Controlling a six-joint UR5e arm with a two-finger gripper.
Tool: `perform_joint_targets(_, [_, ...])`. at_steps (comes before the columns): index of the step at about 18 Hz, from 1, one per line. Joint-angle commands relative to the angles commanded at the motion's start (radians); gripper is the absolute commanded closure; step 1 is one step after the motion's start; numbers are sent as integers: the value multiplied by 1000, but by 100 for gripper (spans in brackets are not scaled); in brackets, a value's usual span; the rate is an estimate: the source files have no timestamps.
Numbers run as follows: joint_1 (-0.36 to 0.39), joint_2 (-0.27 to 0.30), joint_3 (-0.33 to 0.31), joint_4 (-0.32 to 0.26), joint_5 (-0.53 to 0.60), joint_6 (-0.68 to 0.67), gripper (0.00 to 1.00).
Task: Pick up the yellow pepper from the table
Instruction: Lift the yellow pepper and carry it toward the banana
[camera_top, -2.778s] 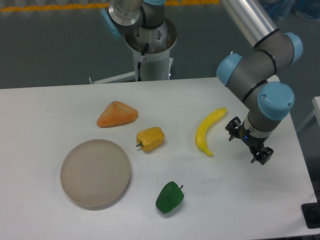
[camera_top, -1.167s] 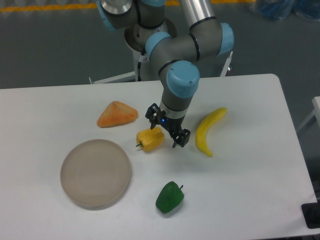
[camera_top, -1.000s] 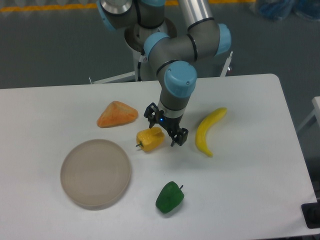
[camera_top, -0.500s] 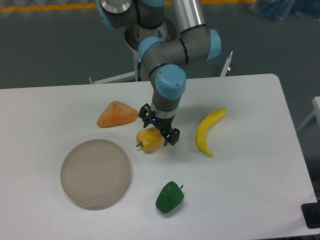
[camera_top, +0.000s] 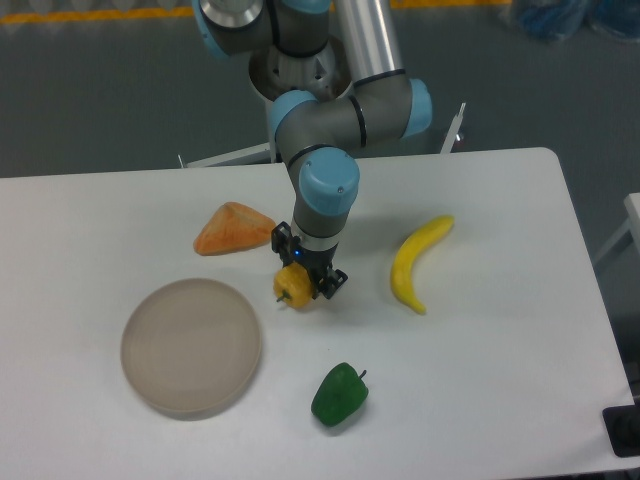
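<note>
The yellow pepper (camera_top: 292, 289) is held just above the white table (camera_top: 480, 350) near its middle, mostly covered from above by my gripper (camera_top: 307, 263). Only the pepper's lower left part and its small dark stem show. My gripper is closed on it, with one finger at the pepper's upper left and the other at its lower right. The fingers grip the pepper.
An orange wedge-shaped lump (camera_top: 234, 228) lies just left of the gripper. A yellow banana (camera_top: 415, 262) lies to the right, a green pepper (camera_top: 339, 393) toward the front, and a round grey plate (camera_top: 191, 345) at the front left. The robot base (camera_top: 300, 80) stands behind the table.
The arm has swung from the table's right side leftward past the banana, and the gripper now holds the yellow pepper. The pepper has been tilted and lifted; the other objects have not moved.
</note>
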Motion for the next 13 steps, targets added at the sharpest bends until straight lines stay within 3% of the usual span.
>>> perform_joint_targets(2, [11, 6, 27, -11, 2, 6, 73])
perform_joint_targets(7, [64, 5, 165, -121, 0, 11, 73])
perform_joint_targets(10, [124, -3, 233, -201, 2, 167, 71])
perform_joint_targets(13, [162, -12, 294, -235, 21, 181, 72])
